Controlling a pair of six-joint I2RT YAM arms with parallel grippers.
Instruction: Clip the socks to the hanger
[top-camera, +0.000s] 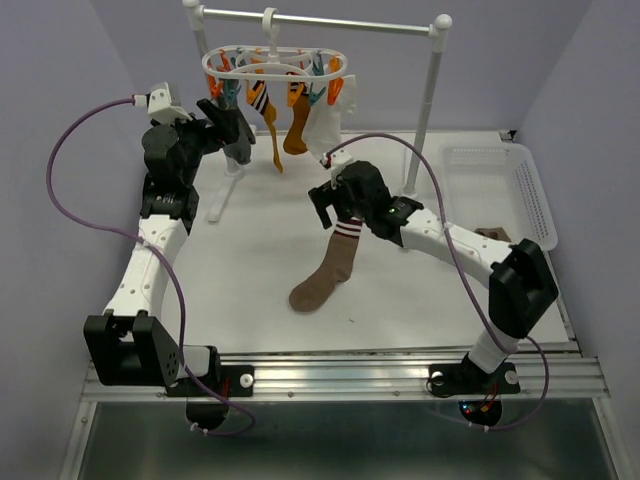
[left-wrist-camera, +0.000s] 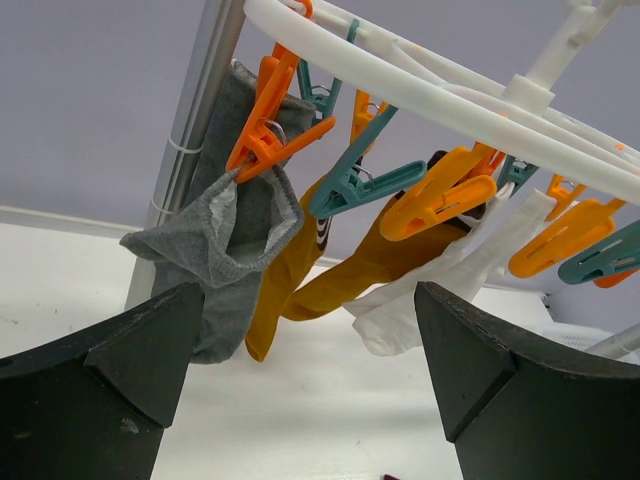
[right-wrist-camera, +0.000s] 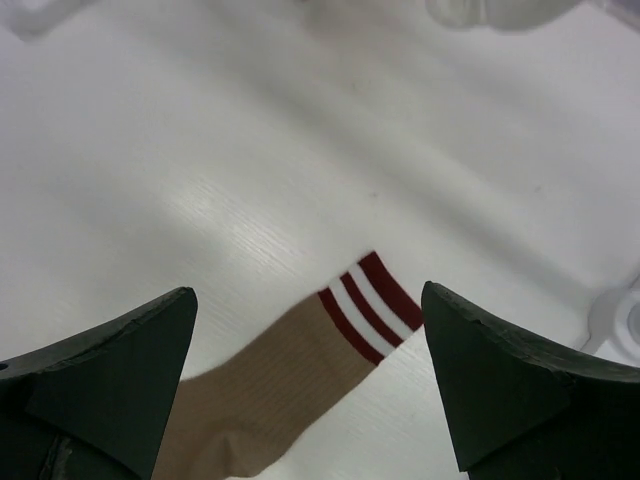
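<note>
The white oval hanger (top-camera: 272, 62) hangs from the rail with orange and teal clips. Clipped under it are a grey sock (left-wrist-camera: 232, 250), mustard-orange socks (left-wrist-camera: 300, 285) and a white sock (left-wrist-camera: 430, 295). My left gripper (top-camera: 228, 122) stands open just in front of the grey sock, nothing between its fingers (left-wrist-camera: 130, 360). A brown sock with a red-and-white striped cuff (top-camera: 327, 272) lies flat on the table. My right gripper (top-camera: 338, 215) hovers open above its cuff (right-wrist-camera: 372, 300), apart from it, in the right wrist view.
The metal rail stand (top-camera: 320, 22) with white ball-topped posts spans the back. A white perforated basket (top-camera: 525, 180) sits at the right with a brownish item (top-camera: 493, 234) in it. Purple cables loop from both arms.
</note>
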